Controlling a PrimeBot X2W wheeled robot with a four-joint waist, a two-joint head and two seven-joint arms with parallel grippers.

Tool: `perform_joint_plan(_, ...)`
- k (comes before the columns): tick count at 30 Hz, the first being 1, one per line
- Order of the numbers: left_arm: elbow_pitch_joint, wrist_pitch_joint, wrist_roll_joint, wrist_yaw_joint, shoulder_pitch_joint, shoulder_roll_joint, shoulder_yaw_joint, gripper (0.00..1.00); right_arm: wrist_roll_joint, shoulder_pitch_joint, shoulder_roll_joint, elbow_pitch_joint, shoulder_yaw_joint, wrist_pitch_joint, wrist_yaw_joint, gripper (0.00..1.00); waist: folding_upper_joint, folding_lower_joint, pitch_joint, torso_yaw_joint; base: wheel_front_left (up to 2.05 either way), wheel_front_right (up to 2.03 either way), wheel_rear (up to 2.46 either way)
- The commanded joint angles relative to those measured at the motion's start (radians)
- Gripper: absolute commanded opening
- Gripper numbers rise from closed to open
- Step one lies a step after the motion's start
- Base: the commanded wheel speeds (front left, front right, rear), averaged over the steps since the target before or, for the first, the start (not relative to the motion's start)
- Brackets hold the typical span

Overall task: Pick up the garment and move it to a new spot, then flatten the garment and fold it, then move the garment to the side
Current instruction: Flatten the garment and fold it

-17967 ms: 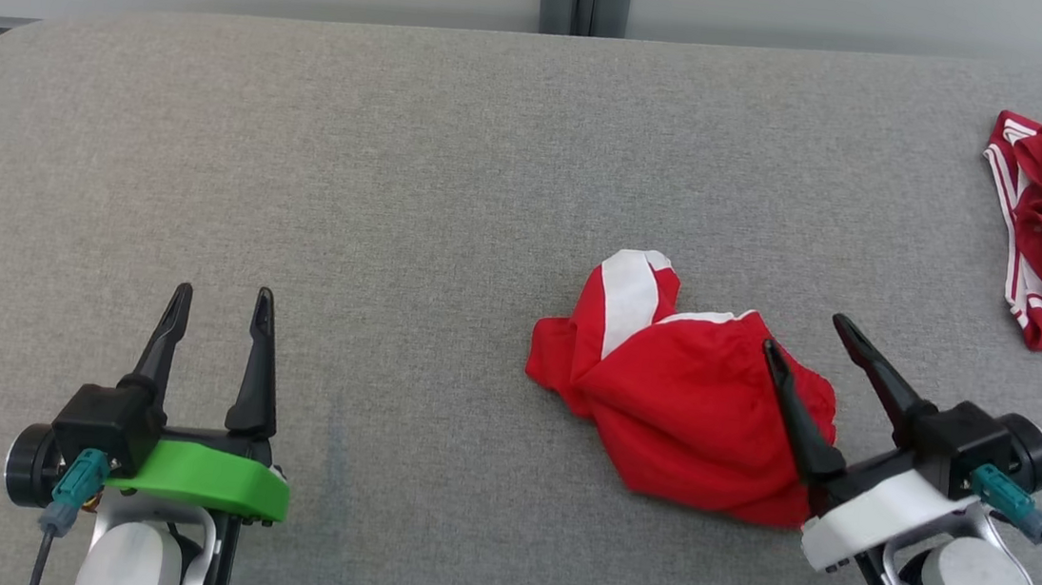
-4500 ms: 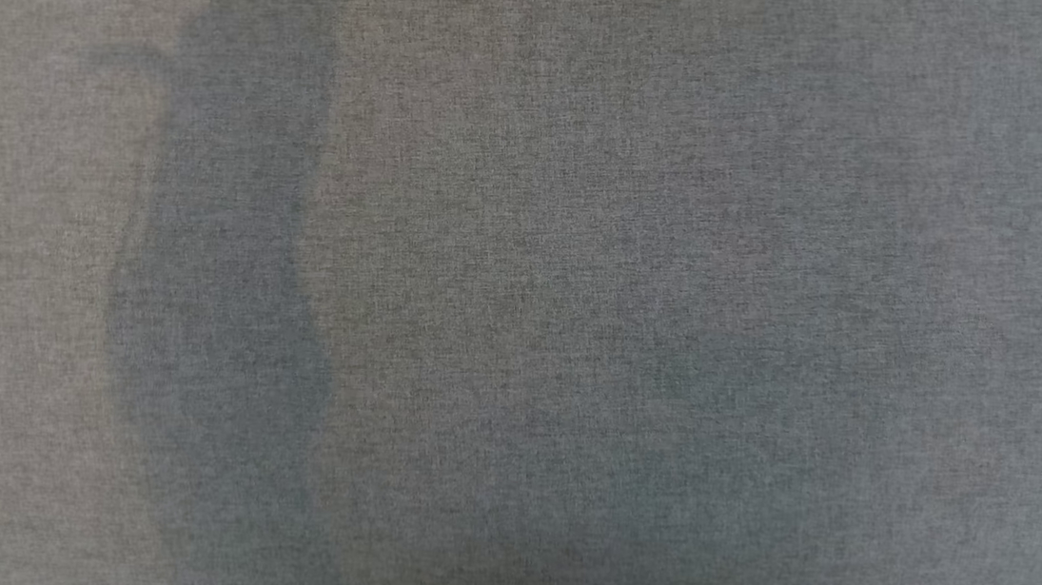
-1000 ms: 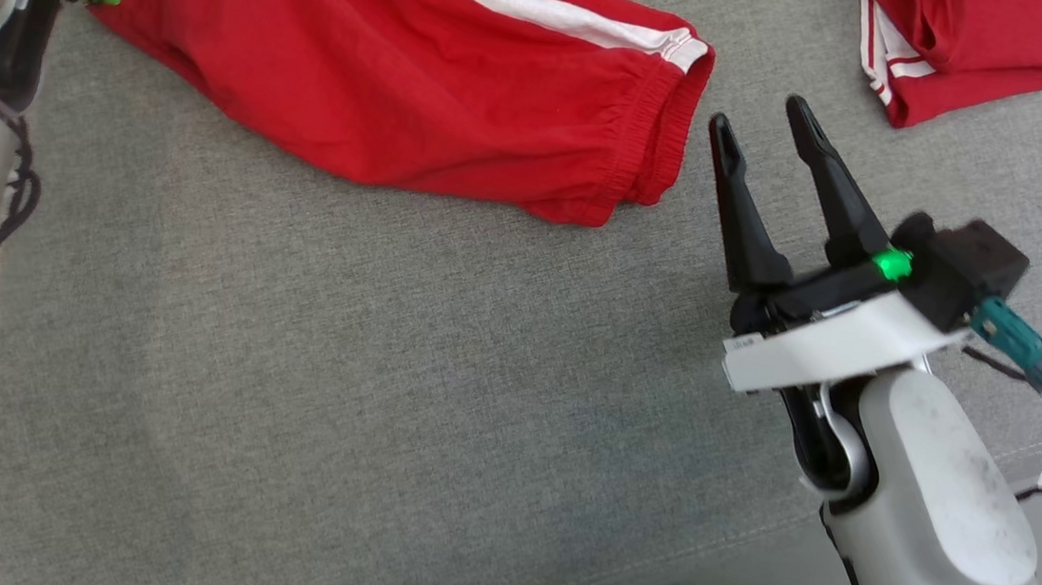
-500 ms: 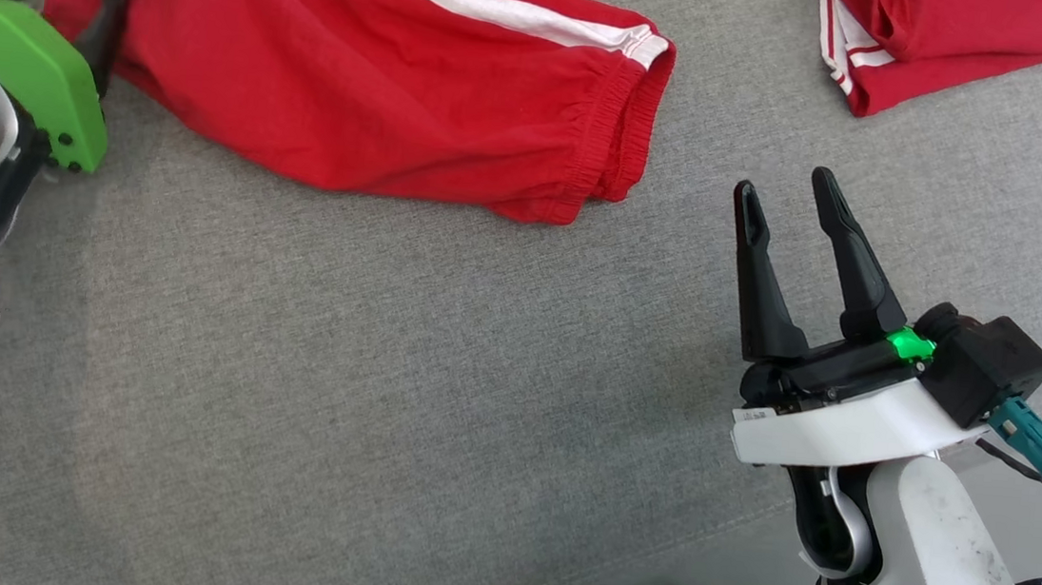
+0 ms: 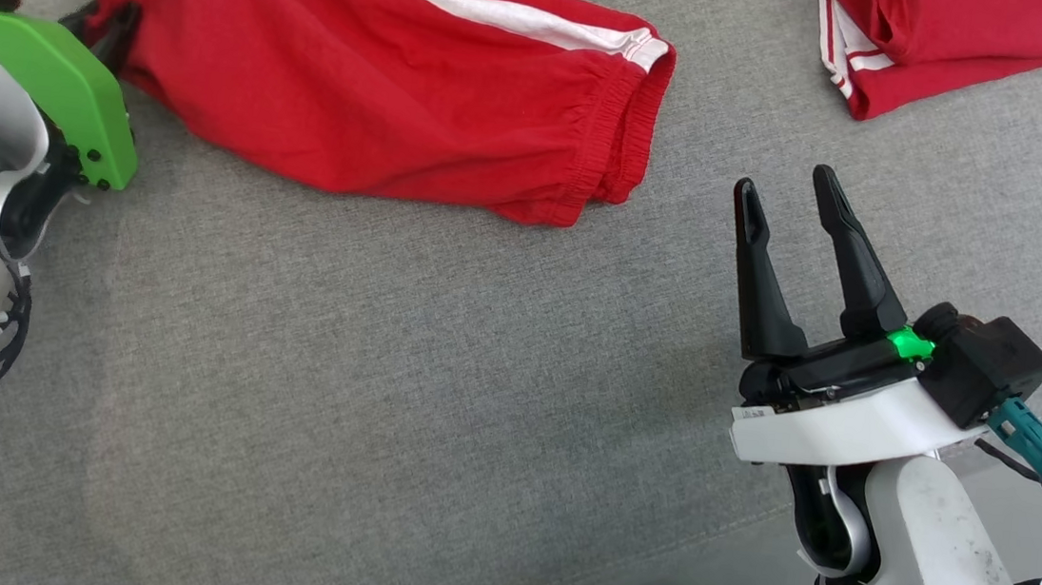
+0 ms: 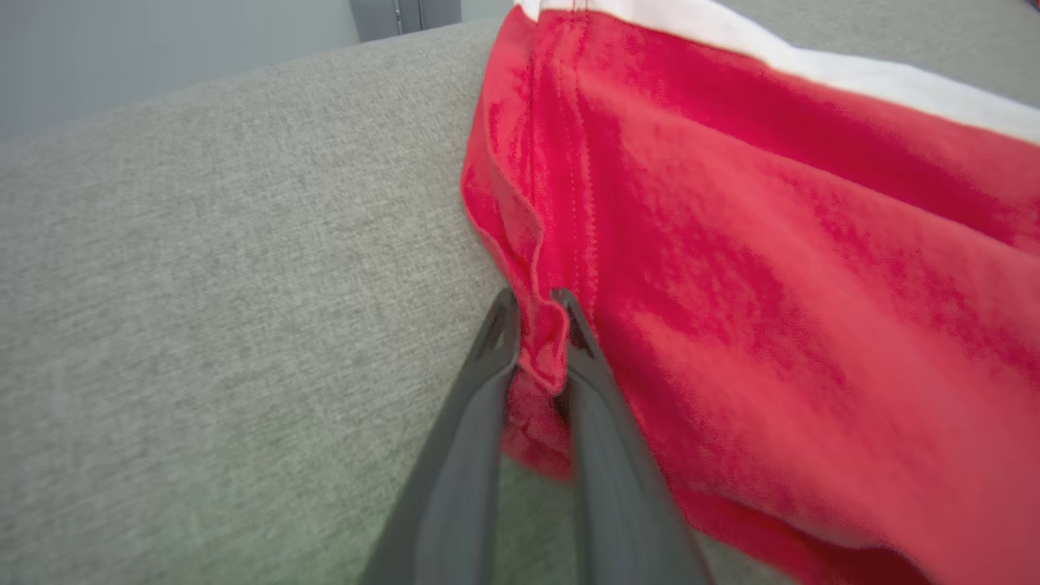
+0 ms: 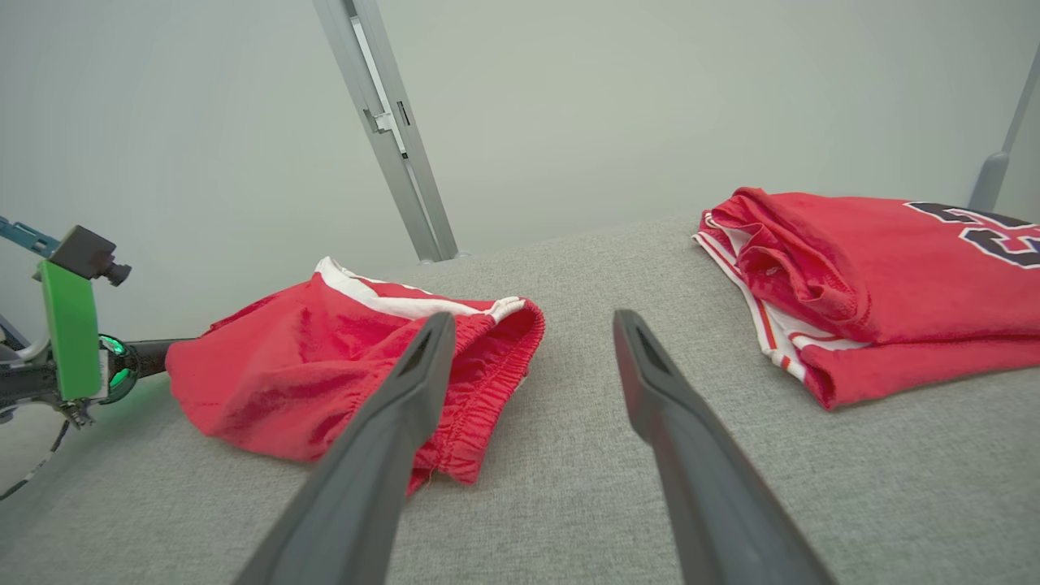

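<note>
Left wrist view: the left gripper, wide open half a second ago, now pinches the edge of the red shorts lying on the grey cushion. Head view adds the right gripper, fingers apart and empty, near the shorts' other end; its wrist view shows a folded red jersey.

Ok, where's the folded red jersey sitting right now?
In the head view the folded red jersey lies at the top right of the grey cushion, beyond the right gripper and apart from the red shorts.
</note>
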Motion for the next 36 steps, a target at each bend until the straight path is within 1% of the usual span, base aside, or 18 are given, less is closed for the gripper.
perform_joint_plan(1,0.005,-0.006,-0.008,-0.003,0.016,0.001,-0.007,0.00,-0.008,0.009,0.001,-0.002,-0.003,0.000,-0.001,1.00,0.0000,0.0000,-0.007,0.009,0.00,0.00,0.00)
perform_joint_plan(9,-0.023,-0.100,-0.059,-0.003,0.030,-0.007,0.012,0.00,-0.012,0.021,0.001,0.004,-0.016,0.008,-0.001,1.00,0.0000,0.0000,-0.058,0.047,0.00,0.00,0.00)
perform_joint_plan(17,-0.090,-0.185,-0.104,0.003,0.141,-0.016,0.023,0.00,-0.012,0.071,0.002,0.011,-0.057,0.016,-0.001,1.00,0.0000,0.0000,-0.143,0.112,0.00,0.00,0.00)
perform_joint_plan(21,-0.139,-0.211,-0.128,0.026,0.228,-0.016,0.033,0.00,-0.015,0.098,0.002,0.004,-0.077,0.029,-0.001,1.00,0.0000,0.0000,-0.179,0.137,0.00,0.00,0.00)
perform_joint_plan(25,-0.205,-0.235,-0.153,0.059,0.322,-0.017,0.038,0.00,-0.017,0.126,0.002,-0.003,-0.106,0.036,-0.001,1.00,0.0000,0.0000,-0.204,0.161,0.00,0.00,0.00)
perform_joint_plan(29,-0.277,-0.255,-0.166,0.097,0.416,-0.013,0.037,0.00,-0.014,0.152,0.003,-0.009,-0.133,0.043,-0.001,1.00,0.0000,0.0000,-0.219,0.179,0.00,0.00,0.00)
perform_joint_plan(31,-0.315,-0.270,-0.171,0.126,0.471,-0.010,0.036,0.00,-0.014,0.165,0.004,-0.012,-0.144,0.048,-0.001,1.00,0.0000,0.0000,-0.224,0.185,0.00,0.00,0.00)
perform_joint_plan(32,-0.321,-0.273,-0.168,0.134,0.484,-0.010,0.032,0.24,-0.014,0.167,0.004,-0.012,-0.144,0.050,-0.001,1.00,0.0000,0.0000,-0.225,0.186,0.00,0.00,0.00)
perform_joint_plan(33,-0.329,-0.282,-0.159,0.144,0.497,-0.011,0.029,0.86,-0.015,0.170,0.004,-0.012,-0.143,0.052,-0.001,1.00,0.0000,0.0000,-0.228,0.186,0.00,0.00,0.00)
perform_joint_plan(34,-0.336,-0.296,-0.154,0.155,0.507,-0.014,0.032,1.00,-0.016,0.173,0.005,-0.011,-0.144,0.054,-0.001,1.00,0.0000,0.0000,-0.231,0.186,0.00,0.00,0.00)
perform_joint_plan(36,-0.342,-0.324,-0.139,0.175,0.523,-0.015,0.036,1.00,-0.017,0.175,0.005,-0.006,-0.147,0.054,-0.001,1.00,0.0000,0.0000,-0.240,0.187,0.00,0.00,0.00)
